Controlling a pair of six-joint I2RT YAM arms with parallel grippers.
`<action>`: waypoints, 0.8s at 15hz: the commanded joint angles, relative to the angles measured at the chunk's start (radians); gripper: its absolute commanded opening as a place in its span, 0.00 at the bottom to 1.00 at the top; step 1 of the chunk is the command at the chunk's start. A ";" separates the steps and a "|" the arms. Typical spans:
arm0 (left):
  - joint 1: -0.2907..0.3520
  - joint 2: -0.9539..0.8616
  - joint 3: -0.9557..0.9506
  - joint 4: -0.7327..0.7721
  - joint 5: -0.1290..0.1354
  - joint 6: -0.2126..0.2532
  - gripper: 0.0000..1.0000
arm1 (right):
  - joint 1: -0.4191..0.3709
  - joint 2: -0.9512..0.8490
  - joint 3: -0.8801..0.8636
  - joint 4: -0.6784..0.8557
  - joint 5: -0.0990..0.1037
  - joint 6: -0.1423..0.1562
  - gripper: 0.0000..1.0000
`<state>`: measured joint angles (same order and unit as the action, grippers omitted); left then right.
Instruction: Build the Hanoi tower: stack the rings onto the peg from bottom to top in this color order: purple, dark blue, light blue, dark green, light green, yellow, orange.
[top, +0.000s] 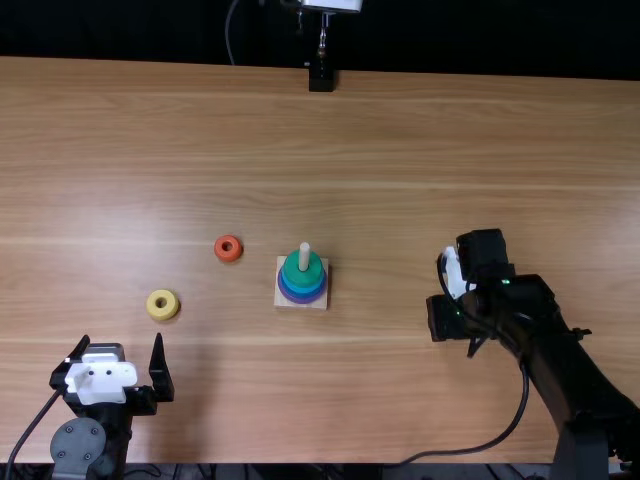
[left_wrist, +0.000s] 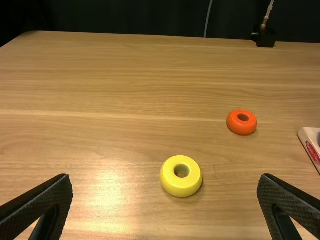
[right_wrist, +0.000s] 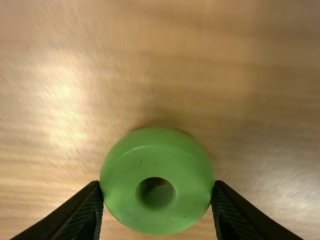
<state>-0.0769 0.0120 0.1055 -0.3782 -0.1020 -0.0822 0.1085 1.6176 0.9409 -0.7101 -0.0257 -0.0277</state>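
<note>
My left gripper is open near the table's left front, with the yellow ring just beyond it and the orange ring farther off. In the left wrist view, the left gripper has the yellow ring beyond its spread fingers, and the orange ring lies farther out. On the peg sit purple, blue and dark green rings. My right gripper is at the right of the table. In the right wrist view, the right gripper is shut on the light green ring.
The square wooden base of the peg stands on the table near its middle. A black stand is at the far edge. The right arm's cable curves along the front.
</note>
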 joint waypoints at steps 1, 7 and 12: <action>0.000 -0.012 -0.105 -0.086 -0.008 -0.001 1.00 | 0.000 -0.001 0.073 0.000 -0.002 0.007 0.00; 0.000 -0.012 -0.105 -0.084 -0.008 -0.001 1.00 | 0.137 -0.004 0.391 -0.329 0.000 -0.005 0.00; 0.000 -0.012 -0.105 -0.086 -0.008 -0.001 1.00 | 0.287 0.011 0.751 -0.578 -0.002 -0.005 0.00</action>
<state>-0.0769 0.0116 0.1055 -0.3786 -0.1024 -0.0826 0.3832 1.6184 1.6558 -1.2850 -0.0261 -0.0277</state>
